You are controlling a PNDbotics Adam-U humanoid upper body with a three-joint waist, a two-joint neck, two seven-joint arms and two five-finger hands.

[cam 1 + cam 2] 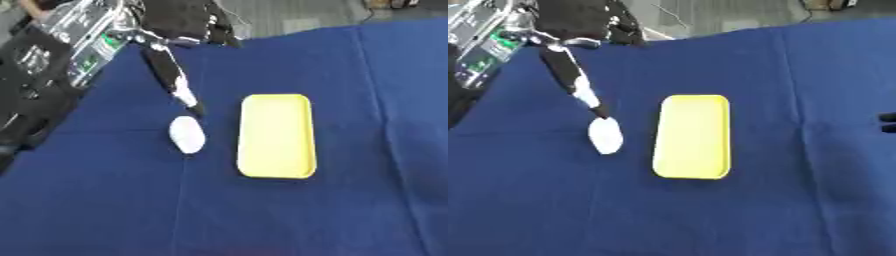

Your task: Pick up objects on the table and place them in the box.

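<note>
A white oval object (186,135) lies on the blue cloth, just left of a shallow yellow box (276,135) that has nothing in it. My left hand (168,67) comes in from the upper left with a long finger stretched diagonally down to the right. Its dark tip ends at the white object's far edge; I cannot tell whether it touches. Nothing is held in that hand. A small dark part of my right hand (887,123) shows at the right edge of the right eye view.
The blue cloth (332,210) covers the table, with folds running across it. The table's far edge runs along the top, with grey floor behind. My left arm's silver and black body (52,55) fills the upper left corner.
</note>
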